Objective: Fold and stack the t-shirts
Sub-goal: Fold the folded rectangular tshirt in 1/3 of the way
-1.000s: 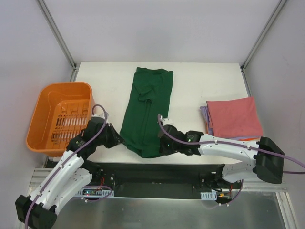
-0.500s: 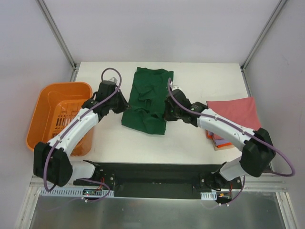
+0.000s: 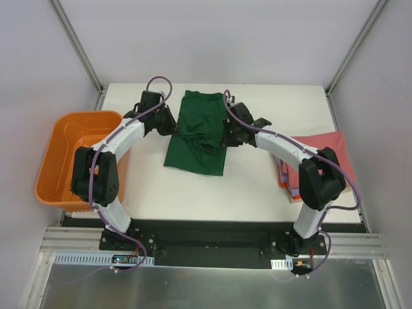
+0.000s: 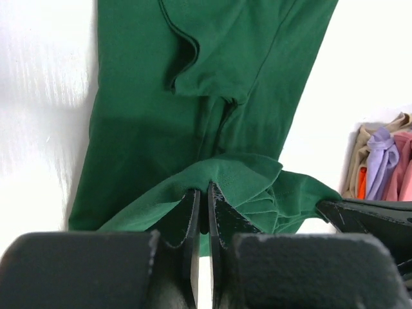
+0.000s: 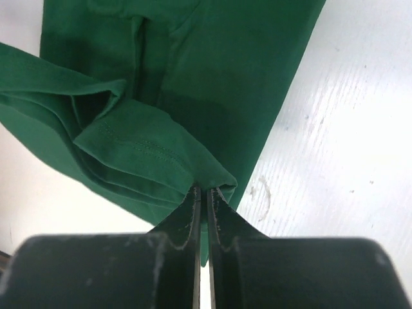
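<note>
Tools number two: left tool [image 4: 207, 193] and right tool [image 5: 206, 192] pinch one green t-shirt [image 3: 196, 153]; one folded stack [image 3: 333, 145], one basket [image 3: 56, 162].

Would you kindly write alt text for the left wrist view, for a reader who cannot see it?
The left gripper, shut, pinches a raised fold of the dark green t-shirt spread on the table. A pile of folded shirts shows at the right edge.
</note>
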Controlling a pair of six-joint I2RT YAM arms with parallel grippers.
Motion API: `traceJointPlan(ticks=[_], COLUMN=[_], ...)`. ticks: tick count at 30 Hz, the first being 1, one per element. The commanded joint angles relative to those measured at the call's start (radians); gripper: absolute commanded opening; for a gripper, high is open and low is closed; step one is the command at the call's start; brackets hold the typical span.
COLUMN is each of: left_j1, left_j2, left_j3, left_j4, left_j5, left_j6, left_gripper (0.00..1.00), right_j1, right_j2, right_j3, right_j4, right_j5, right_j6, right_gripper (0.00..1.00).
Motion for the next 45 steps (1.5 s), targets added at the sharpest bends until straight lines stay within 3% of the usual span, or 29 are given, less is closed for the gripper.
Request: traceJointPlan(ticks=[1, 5, 10, 13, 14, 16, 18, 19, 24, 28, 33, 41, 45], left_j1=[0.016, 0.027, 0.043, 0.053, 0.056, 0.056, 0.058, 0.058, 0.058, 0.058, 0.058, 0.063, 0.07], left_j2=[0.052, 0.121, 0.203, 0.22, 0.213, 0.184, 0.135, 0.105, -0.082, -0.227, -0.337, -0.368, -0.362], left_j3=[0.074, 0.113, 0.169, 0.196, 0.201, 0.196, 0.172, 0.15, -0.041, -0.245, -0.414, -0.483, -0.488], left_j4=[0.028, 0.028, 0.026, 0.014, 0.008, 0.006, 0.005, 0.006, 0.006, 0.008, 0.008, 0.003, 0.003], left_j5=[0.024, 0.03, 0.063, 0.095, 0.107, 0.129, 0.12, 0.115, 0.063, 0.0, -0.057, -0.051, -0.052], left_j6=[0.043, 0.055, 0.061, 0.072, 0.077, 0.095, 0.089, 0.086, 0.068, 0.017, -0.023, -0.024, -0.025], left_gripper=[0.0, 0.0, 0.09, 0.38, 0.57, 0.99, 0.99, 0.99, 0.99, 0.99, 0.99, 0.99, 0.99], right_j1=[-0.029, -0.055, -0.086, -0.1, -0.102, -0.1, -0.098, -0.094, -0.023, 0.035, 0.061, 0.001, -0.014], right_j2=[0.068, 0.126, 0.203, 0.203, 0.188, 0.145, 0.094, 0.073, -0.016, 0.011, 0.17, 0.485, 0.479], right_j3=[0.076, 0.105, 0.162, 0.182, 0.179, 0.152, 0.119, 0.098, -0.008, -0.017, 0.108, 0.444, 0.506], right_j4=[0.033, 0.044, 0.044, 0.034, 0.032, 0.04, 0.049, 0.052, 0.093, 0.17, 0.231, 0.166, 0.092], right_j5=[-0.038, -0.024, -0.012, -0.005, 0.002, 0.0, -0.018, -0.029, -0.125, -0.259, -0.391, -0.213, -0.253], right_j6=[-0.041, -0.035, -0.035, -0.03, -0.035, -0.045, -0.051, -0.056, -0.114, -0.146, -0.145, -0.165, -0.231], right_gripper=[0.01, 0.02, 0.09, 0.18, 0.25, 0.48, 0.59, 0.74, 1.0, 0.96, 0.96, 0.96, 0.97])
